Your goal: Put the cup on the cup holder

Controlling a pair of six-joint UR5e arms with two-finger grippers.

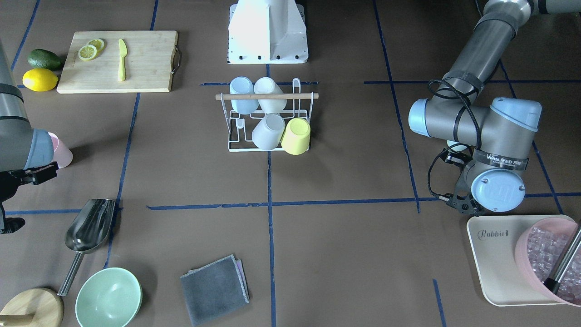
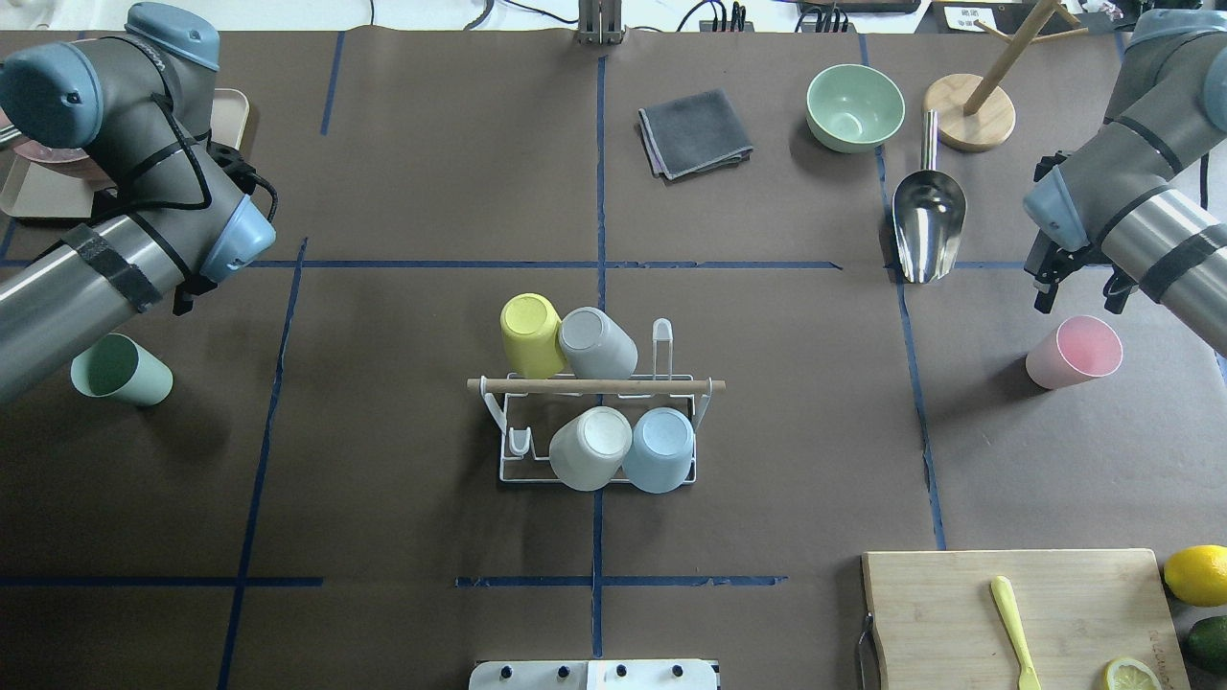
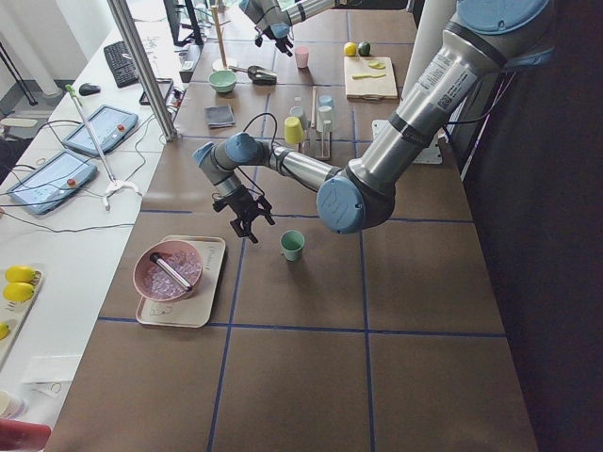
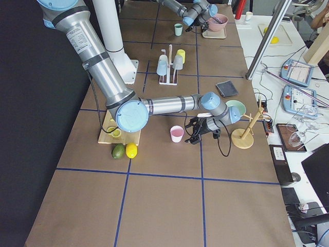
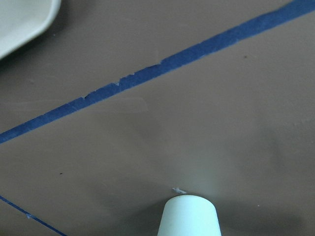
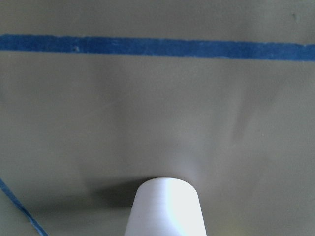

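The white wire cup holder (image 2: pixel 508 471) with its wooden rod stands mid-table and holds a yellow cup (image 2: pixel 530 333), two grey-white cups and a blue cup (image 2: pixel 663 447). A green cup (image 2: pixel 122 372) stands upright on the table at the left. My left gripper (image 3: pixel 247 218) hangs just beyond it, open and empty. A pink cup (image 2: pixel 1074 352) stands at the right. My right gripper (image 2: pixel 1074 286) hovers just beyond it, open and empty. Each wrist view shows only its cup's base end, the green cup (image 5: pixel 191 216) and the pink cup (image 6: pixel 166 206), with no fingers in view.
A tray (image 1: pixel 492 254) with a pink bowl of ice sits by the left arm. A metal scoop (image 2: pixel 927 220), green bowl (image 2: pixel 854 105), wooden stand (image 2: pixel 970 113) and grey cloth (image 2: pixel 694 132) lie at the far side. A cutting board (image 2: pixel 1016 613), lemon and avocado lie near right.
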